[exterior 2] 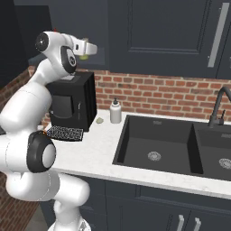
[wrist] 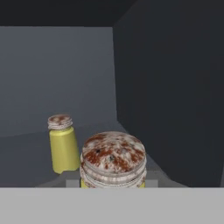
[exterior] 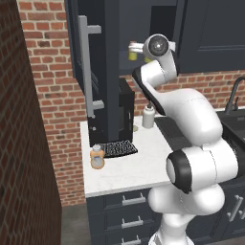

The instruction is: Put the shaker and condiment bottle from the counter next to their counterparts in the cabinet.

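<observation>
My gripper is raised inside the open navy cabinet, shut on the yellow shaker, whose speckled cap sits close at the bottom of the hand view. The shaker shows as a yellow patch under the hand. A paler yellow counterpart shaker stands on the shelf a little farther in and to the left. Whether the held shaker touches the shelf is hidden. The orange condiment bottle stands on the counter near its left front corner.
The cabinet door is swung open, its long silver handle to the left of the arm. A black coffee machine and a white bottle stand at the back of the counter. A dark sink lies to the right. A brick wall bounds the left.
</observation>
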